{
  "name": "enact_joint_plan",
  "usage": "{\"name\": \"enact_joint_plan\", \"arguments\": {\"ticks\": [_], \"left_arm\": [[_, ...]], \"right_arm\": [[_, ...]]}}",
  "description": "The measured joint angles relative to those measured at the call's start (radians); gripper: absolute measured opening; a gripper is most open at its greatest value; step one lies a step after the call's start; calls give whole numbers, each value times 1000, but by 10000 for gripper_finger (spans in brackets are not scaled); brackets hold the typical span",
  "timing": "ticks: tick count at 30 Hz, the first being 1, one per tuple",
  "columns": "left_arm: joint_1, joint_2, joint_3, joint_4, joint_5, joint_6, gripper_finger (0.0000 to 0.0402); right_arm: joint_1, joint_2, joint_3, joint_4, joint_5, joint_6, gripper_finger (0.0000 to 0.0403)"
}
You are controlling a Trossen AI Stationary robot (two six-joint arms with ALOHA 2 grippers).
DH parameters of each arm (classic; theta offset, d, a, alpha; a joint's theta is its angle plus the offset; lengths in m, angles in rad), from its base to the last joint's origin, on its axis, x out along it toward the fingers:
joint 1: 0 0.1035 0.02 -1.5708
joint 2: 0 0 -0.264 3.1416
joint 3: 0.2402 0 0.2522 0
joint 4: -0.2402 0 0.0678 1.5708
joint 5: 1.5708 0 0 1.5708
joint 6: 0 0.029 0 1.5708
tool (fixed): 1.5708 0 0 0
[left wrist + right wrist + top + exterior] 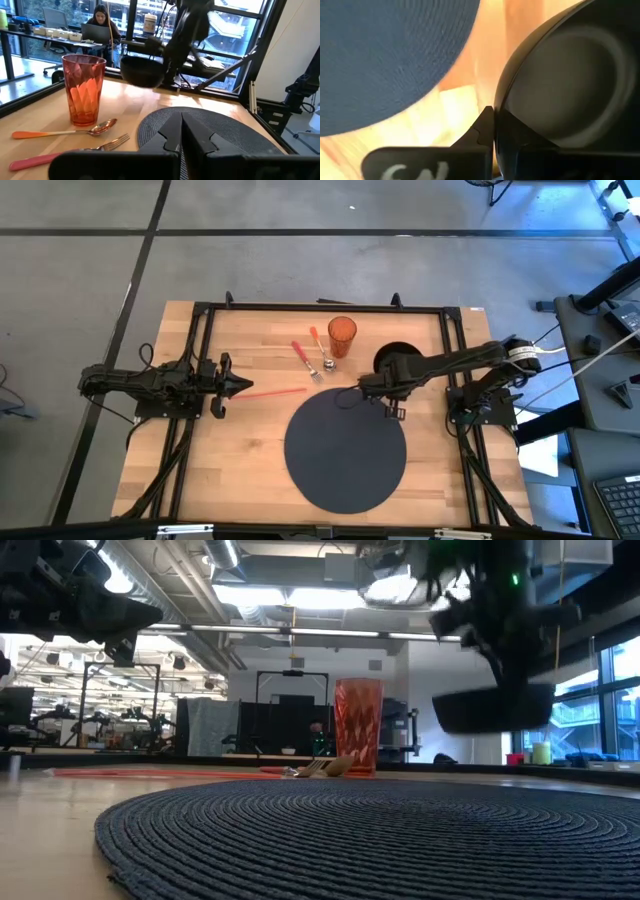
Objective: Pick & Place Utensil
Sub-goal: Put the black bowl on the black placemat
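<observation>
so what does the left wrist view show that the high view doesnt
Only the left wrist view shows a person at a desk beyond the table, and the black bowl side-on, lifted clear of the table. Only the high view shows the left gripper from outside, near a red stick, and the whole round mat. Both show the orange cup, spoon and fork.

fork (70,150) handle partly hidden, bowl (570,90) partly cropped

Two dark jointed arms, black cabling, right arm (470,361) banded white, perhaps a label
</observation>
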State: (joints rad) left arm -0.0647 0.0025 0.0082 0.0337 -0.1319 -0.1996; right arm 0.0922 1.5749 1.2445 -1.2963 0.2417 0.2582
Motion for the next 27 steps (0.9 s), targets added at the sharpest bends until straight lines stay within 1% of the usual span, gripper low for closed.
{"name": "enact_joint_plan", "arguments": {"ticks": [4, 7, 10, 15, 20, 25, 27], "left_arm": [[0, 0, 0, 0, 0, 0, 1], [0, 0, 0, 0, 0, 0, 1], [0, 0, 0, 0, 1, 0, 1], [0, 0, 0, 0, 0, 0, 1], [0, 0, 0, 0, 0, -1, 1], [0, 0, 0, 0, 0, -15, 1], [0, 0, 0, 0, 0, -15, 1]], "right_arm": [[59, -1, 134, -39, 16, 20, 6], [120, -1, 203, -6, 28, 28, 4], [187, -1, 227, 40, 29, 46, 4], [282, 15, 209, 158, 28, 53, 4], [348, 114, 208, 241, 23, 53, 4], [387, 237, 208, 299, -52, 22, 4], [401, 282, 227, 297, -60, 6, 4]]}}
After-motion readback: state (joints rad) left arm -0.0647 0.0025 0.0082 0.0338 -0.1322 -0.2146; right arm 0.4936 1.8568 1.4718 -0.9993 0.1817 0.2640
